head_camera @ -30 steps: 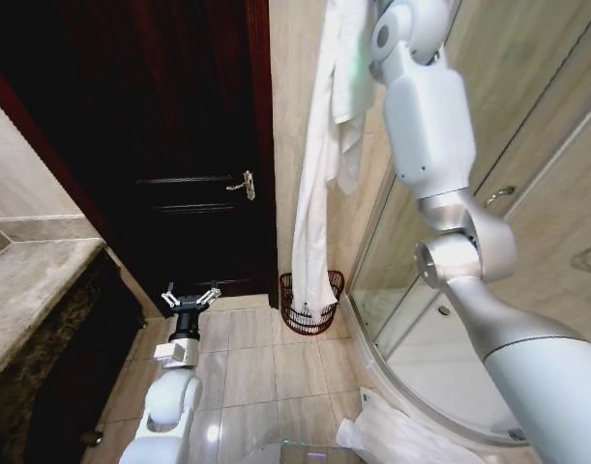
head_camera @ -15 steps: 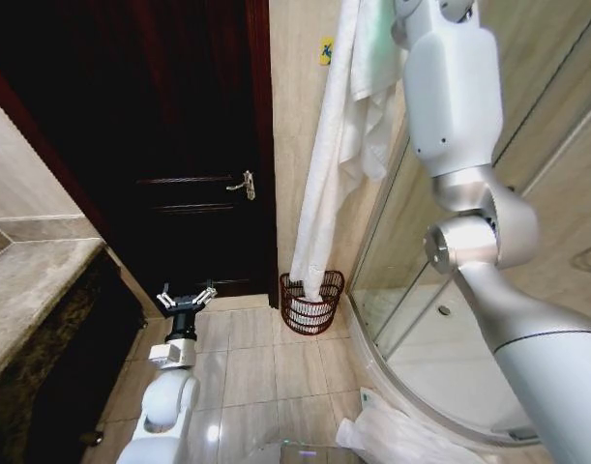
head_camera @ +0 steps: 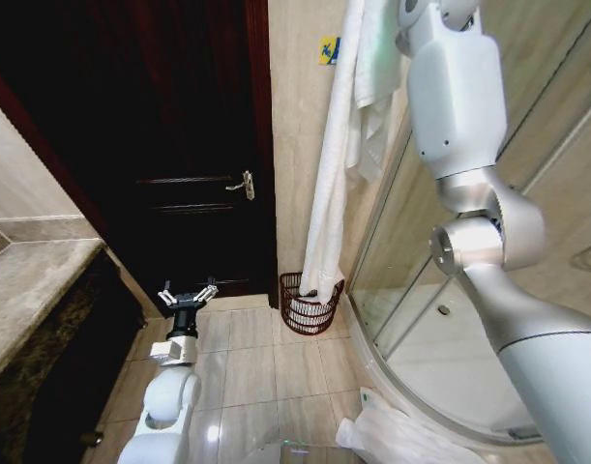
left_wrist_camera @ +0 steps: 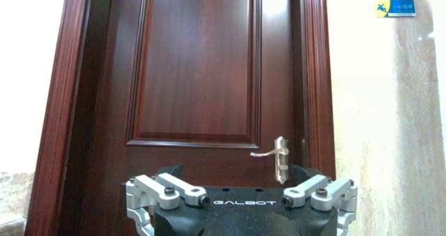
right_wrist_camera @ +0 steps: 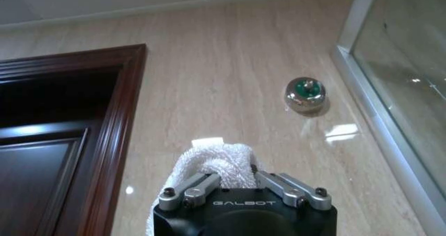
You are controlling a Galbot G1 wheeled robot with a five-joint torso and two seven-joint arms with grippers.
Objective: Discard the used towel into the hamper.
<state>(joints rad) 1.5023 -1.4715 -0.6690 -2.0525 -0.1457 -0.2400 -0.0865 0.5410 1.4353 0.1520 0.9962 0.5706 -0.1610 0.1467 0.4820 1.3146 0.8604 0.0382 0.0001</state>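
I've got the right arm raised high w/ the towel hanging straight down from it along the wall, beside the dark door. Right gripper is clamped on the towel's bunched top end. Far below that gripper, the towel's bottom end sits inside the hamper on the floor. Left gripper rests low w/ fingers spread, holding nothing, hamper just off to its right.

Glossy white arm shells with grey round joints; each black tool carries silver screwed fingers and white "GALBOT" lettering.
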